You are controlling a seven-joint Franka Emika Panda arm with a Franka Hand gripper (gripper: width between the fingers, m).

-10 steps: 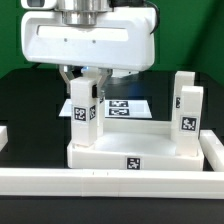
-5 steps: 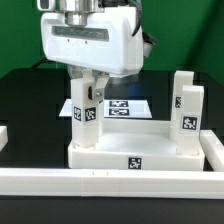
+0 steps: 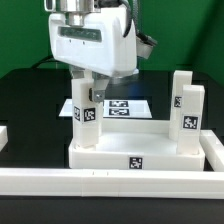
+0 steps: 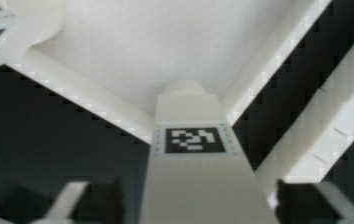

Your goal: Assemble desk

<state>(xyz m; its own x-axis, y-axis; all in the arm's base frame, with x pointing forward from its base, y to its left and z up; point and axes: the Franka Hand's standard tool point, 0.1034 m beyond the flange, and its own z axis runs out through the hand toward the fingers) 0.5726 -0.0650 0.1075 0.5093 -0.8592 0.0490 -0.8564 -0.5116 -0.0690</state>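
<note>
Nearest in the exterior view, a border rail (image 3: 110, 178) is running across the front, the desk top (image 3: 130, 152) lying a small gap behind it; on the top's corner at the exterior view's left a leg block (image 3: 85, 112) is standing upright, another leg (image 3: 186, 108) at the exterior view's right; the gripper (image 3: 89, 92) is straddling the former, the marker board (image 3: 128, 106) lying behind. The wrist view alone is showing both fingers (image 4: 76, 200) closed on that leg (image 4: 195, 140).
</note>
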